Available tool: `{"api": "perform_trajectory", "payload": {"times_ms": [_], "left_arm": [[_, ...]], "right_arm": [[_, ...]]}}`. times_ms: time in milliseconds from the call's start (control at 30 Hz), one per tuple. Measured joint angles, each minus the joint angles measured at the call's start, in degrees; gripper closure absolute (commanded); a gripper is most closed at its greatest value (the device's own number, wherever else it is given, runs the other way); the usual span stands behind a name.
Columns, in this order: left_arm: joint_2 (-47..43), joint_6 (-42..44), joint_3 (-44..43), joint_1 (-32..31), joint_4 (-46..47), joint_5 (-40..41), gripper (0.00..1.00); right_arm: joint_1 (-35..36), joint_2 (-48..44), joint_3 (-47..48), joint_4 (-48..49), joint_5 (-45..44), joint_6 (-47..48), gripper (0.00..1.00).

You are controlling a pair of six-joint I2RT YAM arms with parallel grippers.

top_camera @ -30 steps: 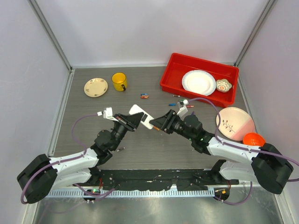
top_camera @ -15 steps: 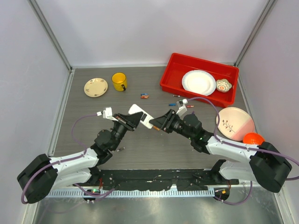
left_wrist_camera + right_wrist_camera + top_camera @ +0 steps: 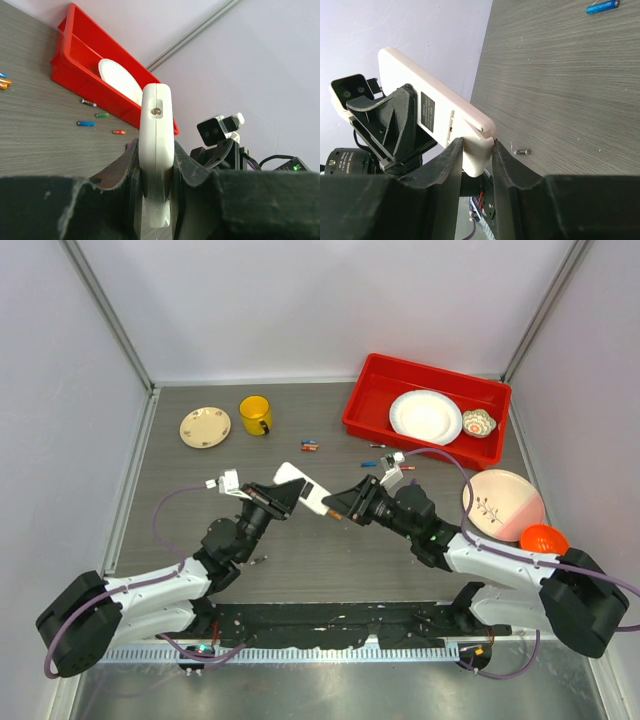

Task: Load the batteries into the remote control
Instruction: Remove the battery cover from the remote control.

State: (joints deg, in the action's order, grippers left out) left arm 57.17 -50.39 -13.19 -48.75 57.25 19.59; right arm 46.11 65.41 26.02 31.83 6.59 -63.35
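The white remote control [image 3: 297, 485] is held off the table between both grippers, its plain back with a black label showing in the right wrist view [image 3: 427, 105]. My left gripper [image 3: 287, 494] is shut on its sides, and it is seen edge-on there [image 3: 157, 130]. My right gripper [image 3: 335, 508] is shut on the remote's other end [image 3: 477, 152]. The batteries lie loose on the table: a pair [image 3: 309, 446], several more near the bin [image 3: 378, 462], and one near the arm bases [image 3: 521, 151]. The red face is hidden.
A red bin [image 3: 362, 410] at the back right holds a white plate [image 3: 425, 416] and a small patterned cup [image 3: 479, 422]. A yellow mug [image 3: 255, 415] and cream saucer [image 3: 205, 426] stand back left. A pink plate [image 3: 503, 504] and orange bowl [image 3: 543, 538] sit at the right.
The right gripper has shifted very slightly. Both grippers keep their hold on the remote, which stays in place.
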Motion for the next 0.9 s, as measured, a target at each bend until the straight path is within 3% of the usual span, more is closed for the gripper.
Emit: {"api": "perform_trajectory", "payload": {"times_ms": [333,700,900], "left_arm": [[-0.13,0.09,0.55,0.0,0.28,0.39,1.0],[-0.04,0.11,1.14,-0.15,0.42,0.79,1.0],[-0.13,0.15,1.51,-0.15,0.66,1.9,1.0]], "right_arm": [[-0.37,-2.25,-0.55,-1.01,0.44,0.26,0.99],[-1.46,-5.99,-1.31,-0.72,4.13,0.7,0.99],[-4.28,-12.46,-3.21,-2.69,5.44,1.9,0.99]]}}
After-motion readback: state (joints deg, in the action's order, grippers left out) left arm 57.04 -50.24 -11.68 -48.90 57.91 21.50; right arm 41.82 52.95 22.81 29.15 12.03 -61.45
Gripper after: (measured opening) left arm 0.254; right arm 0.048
